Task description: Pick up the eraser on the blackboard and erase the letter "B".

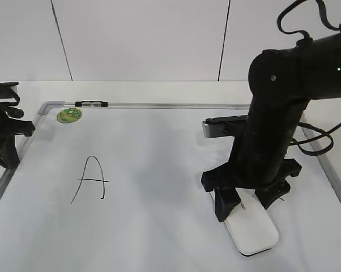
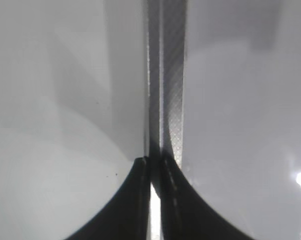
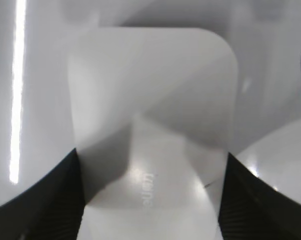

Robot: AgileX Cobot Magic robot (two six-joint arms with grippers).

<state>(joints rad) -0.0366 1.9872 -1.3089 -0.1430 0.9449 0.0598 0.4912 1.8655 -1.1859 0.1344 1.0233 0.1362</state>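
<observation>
The white eraser [image 1: 252, 229] lies flat on the whiteboard [image 1: 159, 226] at the front right. My right gripper [image 1: 245, 208] stands over its far end with one finger against each long side. In the right wrist view the eraser [image 3: 150, 100] fills the space between the fingers of the right gripper [image 3: 150, 200], grey print on top. The letter "B" does not show; only a tiny black stroke [image 3: 208, 185] lies beside the eraser. My left gripper [image 2: 155, 170] is shut and empty over the board's left frame strip [image 2: 165, 75]; it also shows at the left edge of the exterior view [image 1: 11, 153].
A black letter "A" [image 1: 91, 178] is on the board's left half. A round green sticker [image 1: 69, 115] and a black-and-silver clip [image 1: 91, 103] sit at the far left corner. The right frame rail [image 1: 335, 175] runs close behind my right arm.
</observation>
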